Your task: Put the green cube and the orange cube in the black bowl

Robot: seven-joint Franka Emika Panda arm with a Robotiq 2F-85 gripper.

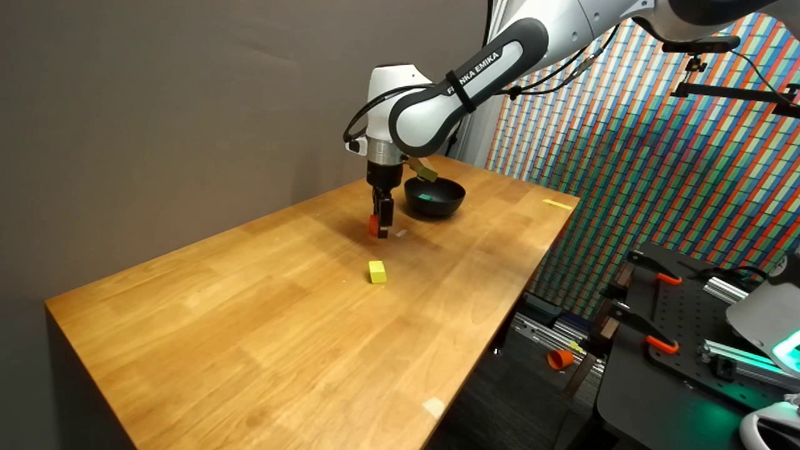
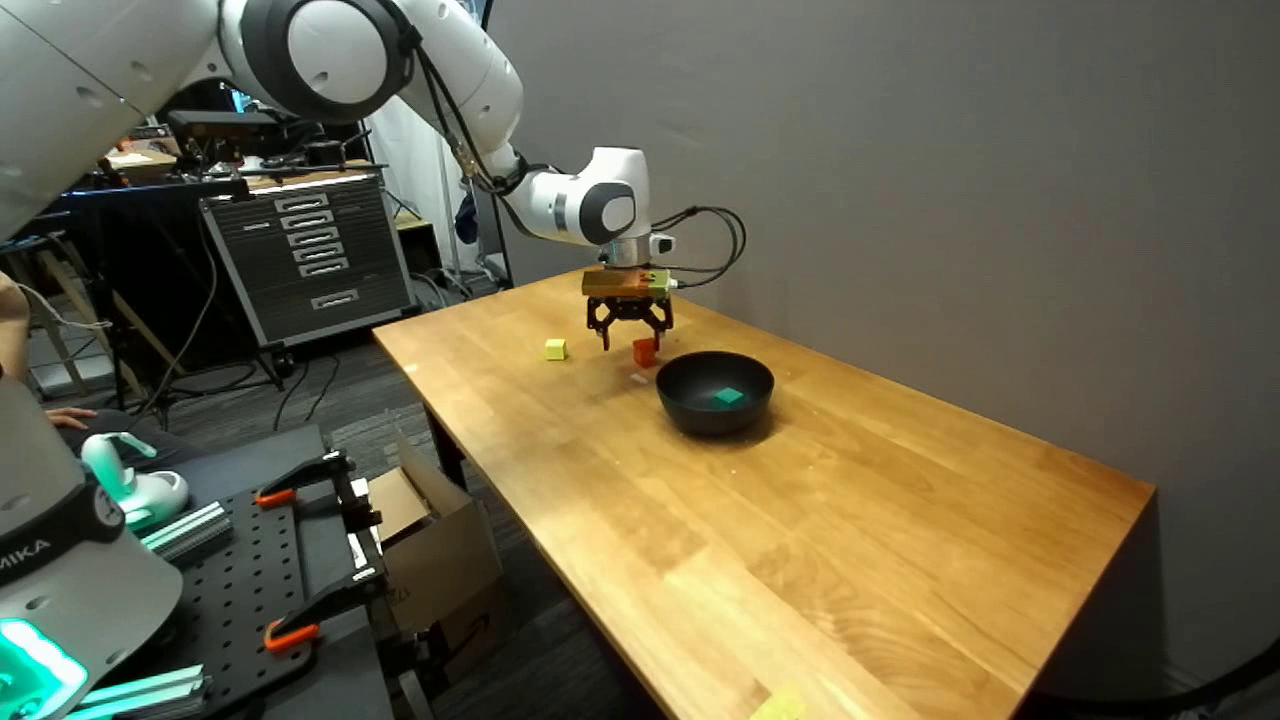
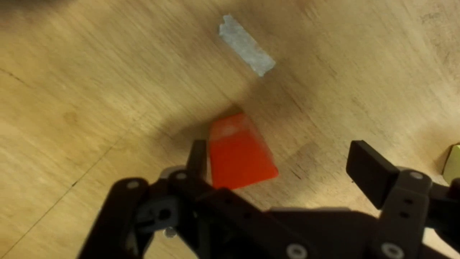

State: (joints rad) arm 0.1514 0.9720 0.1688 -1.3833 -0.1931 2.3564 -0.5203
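The orange cube (image 1: pixel 373 226) stands on the table between my open fingers. It also shows in an exterior view (image 2: pixel 645 352) and in the wrist view (image 3: pixel 240 154), where it lies close beside the left finger with a wide gap to the right finger. My gripper (image 3: pixel 280 158) points down, its fingertips low around the cube, as an exterior view shows the gripper (image 2: pixel 631 343) too. The black bowl (image 1: pixel 449 203) stands beside the gripper and also shows in an exterior view (image 2: pixel 705 418). The green cube (image 2: pixel 728 397) lies inside the bowl, also seen as the green cube (image 1: pixel 425 197).
A yellow cube (image 1: pixel 377 272) stands on the table near the gripper; the yellow cube (image 3: pixel 452 165) is at the wrist view's right edge. A small tape strip (image 3: pixel 247 45) lies near the orange cube. A grey wall (image 1: pixel 187 125) runs along one long table edge.
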